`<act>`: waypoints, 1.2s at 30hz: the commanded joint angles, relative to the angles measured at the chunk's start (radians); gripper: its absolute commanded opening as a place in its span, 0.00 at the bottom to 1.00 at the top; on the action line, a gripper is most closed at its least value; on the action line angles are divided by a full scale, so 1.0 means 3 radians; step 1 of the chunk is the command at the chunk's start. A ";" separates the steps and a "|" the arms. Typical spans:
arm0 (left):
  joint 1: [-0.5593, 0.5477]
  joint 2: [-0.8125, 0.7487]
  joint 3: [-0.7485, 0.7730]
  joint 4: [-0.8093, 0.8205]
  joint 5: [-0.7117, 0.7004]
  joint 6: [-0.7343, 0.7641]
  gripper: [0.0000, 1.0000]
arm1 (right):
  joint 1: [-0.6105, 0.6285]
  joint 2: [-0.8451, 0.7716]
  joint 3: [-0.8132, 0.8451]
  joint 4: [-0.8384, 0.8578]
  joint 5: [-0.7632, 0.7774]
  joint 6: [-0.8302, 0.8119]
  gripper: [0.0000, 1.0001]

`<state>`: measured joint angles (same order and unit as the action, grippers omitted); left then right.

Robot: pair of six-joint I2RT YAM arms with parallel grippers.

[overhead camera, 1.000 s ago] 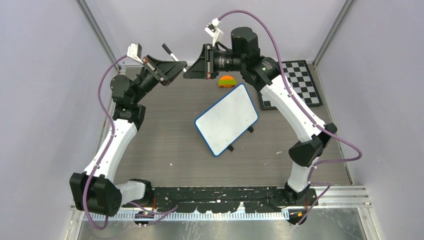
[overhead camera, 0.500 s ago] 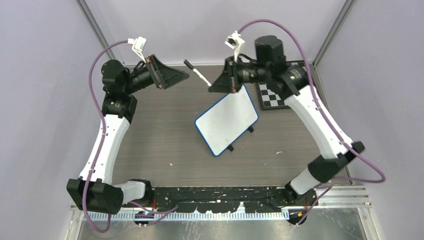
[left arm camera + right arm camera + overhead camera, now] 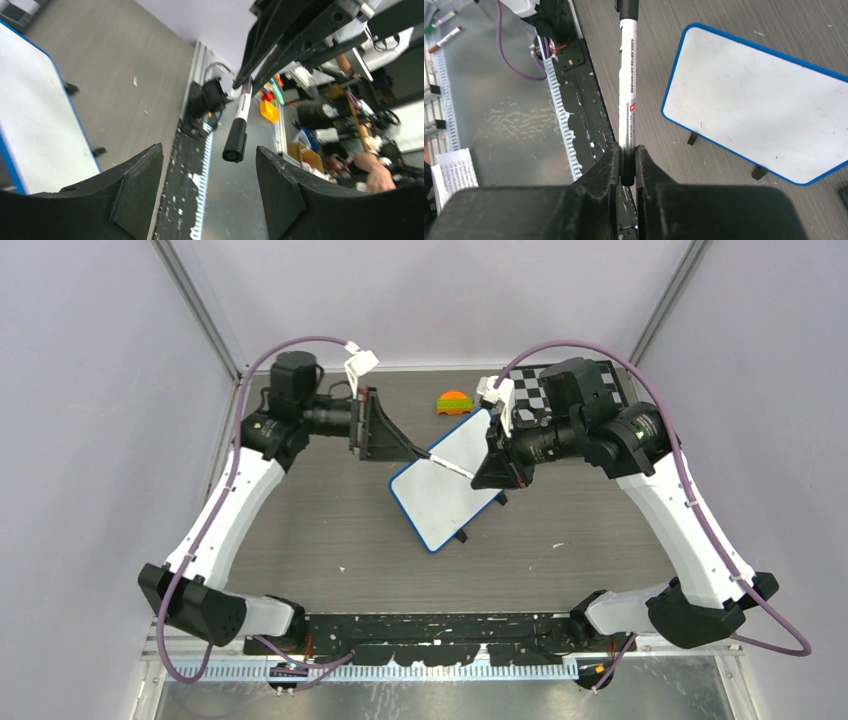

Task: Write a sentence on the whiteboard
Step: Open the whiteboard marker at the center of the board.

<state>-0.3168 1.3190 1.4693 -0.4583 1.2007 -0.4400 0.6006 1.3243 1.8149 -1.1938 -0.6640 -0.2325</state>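
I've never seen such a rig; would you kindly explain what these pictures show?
Two robot arms are bolted to a table. One picture looks down from above; the other two come from a camera on each wrist, so the black prongs at the bottom are that arm's own fingers. On the table are a blue-rimmed whiteboard, a checkered board half hidden by the right arm, and an orange-and-green toy. The right gripper is clamped on a marker; the left gripper is open, facing the marker's black end.
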 commanded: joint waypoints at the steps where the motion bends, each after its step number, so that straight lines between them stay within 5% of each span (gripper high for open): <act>1: -0.0208 0.0036 0.0154 -0.0494 0.0116 0.0270 0.69 | 0.0015 -0.0062 0.0012 -0.0280 0.0130 -0.0401 0.00; 13: -0.0508 0.0239 -0.0046 -0.0110 0.0256 -0.0171 0.54 | 0.0055 -0.0085 -0.0065 -0.0302 0.0348 -0.0583 0.00; 22: -0.0607 0.0318 -0.0207 0.0414 0.0377 -0.0630 0.26 | 0.0089 -0.0081 -0.0062 -0.0320 0.0352 -0.0610 0.00; 27: -0.0621 0.0326 -0.0258 0.0429 0.0380 -0.0639 0.00 | 0.0103 -0.0073 -0.0052 -0.0296 0.0370 -0.0594 0.00; 29: -0.0616 0.0296 -0.0299 0.0484 0.0364 -0.0636 0.00 | 0.0103 -0.0073 -0.0041 -0.0185 0.0451 -0.0454 0.15; 32: -0.0570 0.0190 -0.0408 0.0691 0.0351 -0.0672 0.00 | 0.0089 -0.0080 -0.0006 0.0024 0.0569 -0.0206 0.60; 36: -0.0325 0.0024 -0.0733 0.1698 0.0302 -0.1385 0.00 | -0.0203 -0.0063 -0.0029 0.0569 0.0352 0.0390 0.77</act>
<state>-0.4801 1.4040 1.3155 -0.2695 1.2861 -0.6643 0.6132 1.3224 1.7901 -1.2327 -0.5232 -0.3050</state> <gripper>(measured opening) 0.139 0.731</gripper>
